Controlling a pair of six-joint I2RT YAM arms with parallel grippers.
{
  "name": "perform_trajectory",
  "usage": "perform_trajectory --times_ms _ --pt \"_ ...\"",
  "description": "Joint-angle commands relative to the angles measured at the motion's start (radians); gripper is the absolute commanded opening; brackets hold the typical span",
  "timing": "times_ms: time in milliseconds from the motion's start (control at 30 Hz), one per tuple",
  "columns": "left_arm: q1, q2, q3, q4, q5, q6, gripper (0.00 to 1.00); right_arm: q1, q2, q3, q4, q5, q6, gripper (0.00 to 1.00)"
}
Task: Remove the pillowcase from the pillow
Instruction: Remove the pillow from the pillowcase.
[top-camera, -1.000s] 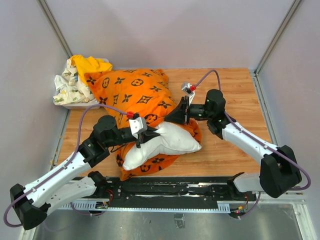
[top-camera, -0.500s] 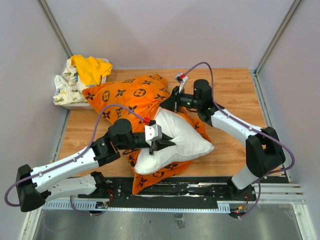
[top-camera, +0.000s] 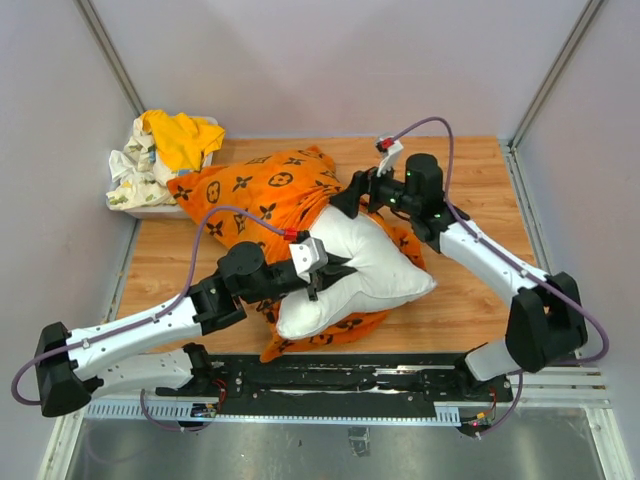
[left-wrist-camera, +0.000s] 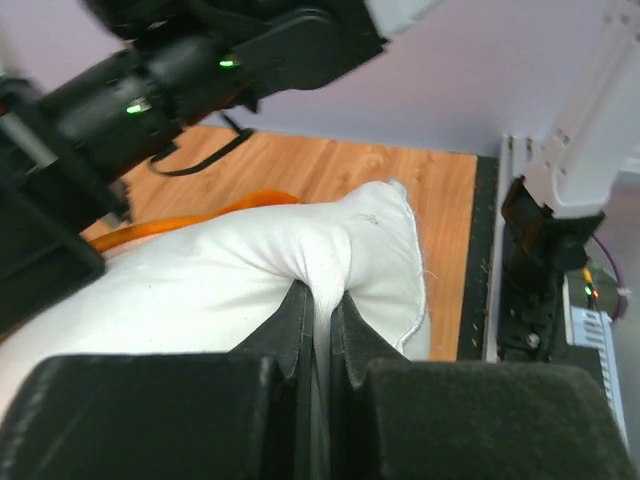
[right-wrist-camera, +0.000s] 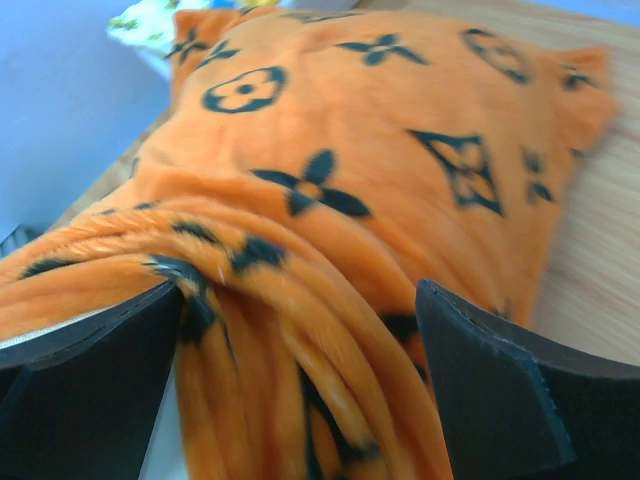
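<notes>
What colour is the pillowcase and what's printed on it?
The pillowcase is bright orange with black flowers and diamonds, clearest in the right wrist view.

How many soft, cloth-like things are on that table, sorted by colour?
Orange with black print: 1, the pillowcase
Plain white: 1, the pillow
Yellow: 1, the yellow cloth
White with a floral print: 1, the floral cloth
Total: 4

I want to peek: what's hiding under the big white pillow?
The orange pillowcase shows under the pillow at its near edge and far side, lying on the wooden table. Whatever lies beneath the pillow's middle is covered.
</notes>
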Motion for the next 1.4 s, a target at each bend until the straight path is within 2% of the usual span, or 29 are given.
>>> perform_trajectory --times_ms 0,100,167,367,533,633,833,967,1100,1267,1367 --pt "-0.024 -0.013 0.04 0.289 -0.262 -0.032 0.0 -0.098 -0.166 -0.095 0.038 0.171 0.077 0.98" --pt "-0.025 0.008 0.019 0.341 -0.429 -0.006 0.0 -0.203 -0.278 -0.234 0.172 0.206 0.298 0.98" --pt "-0.025 0.038 0.006 0.377 -0.495 0.027 0.0 -0.256 -0.321 -0.265 0.162 0.227 0.416 0.98" --pt "-0.024 0.145 0.067 0.411 -0.699 0.082 0.0 -0.29 -0.421 -0.287 0.059 0.206 0.493 0.98" --pt "-0.023 0.211 0.161 0.416 -0.76 0.13 0.0 -0.3 -0.58 -0.347 -0.02 0.334 0.614 0.98" --pt "-0.024 0.264 0.223 0.441 -0.802 0.181 0.0 -0.299 -0.643 -0.365 -0.085 0.361 0.646 0.98" --pt "-0.024 0.321 0.298 0.47 -0.774 0.223 0.0 -0.299 -0.665 -0.379 -0.196 0.35 0.71 0.98" --pt "-0.023 0.329 0.318 0.467 -0.757 0.226 0.0 -0.298 -0.625 -0.377 -0.207 0.265 0.788 0.99" --pt "-0.025 0.329 0.322 0.462 -0.753 0.224 0.0 -0.276 -0.556 -0.361 -0.223 0.253 0.858 0.98" --pt "-0.024 0.329 0.325 0.439 -0.716 0.185 0.0 -0.23 -0.473 -0.343 -0.184 0.209 0.944 0.98" --pt "-0.025 0.346 0.34 0.393 -0.638 0.121 0.0 -0.177 -0.451 -0.341 -0.109 0.213 1.009 0.98"
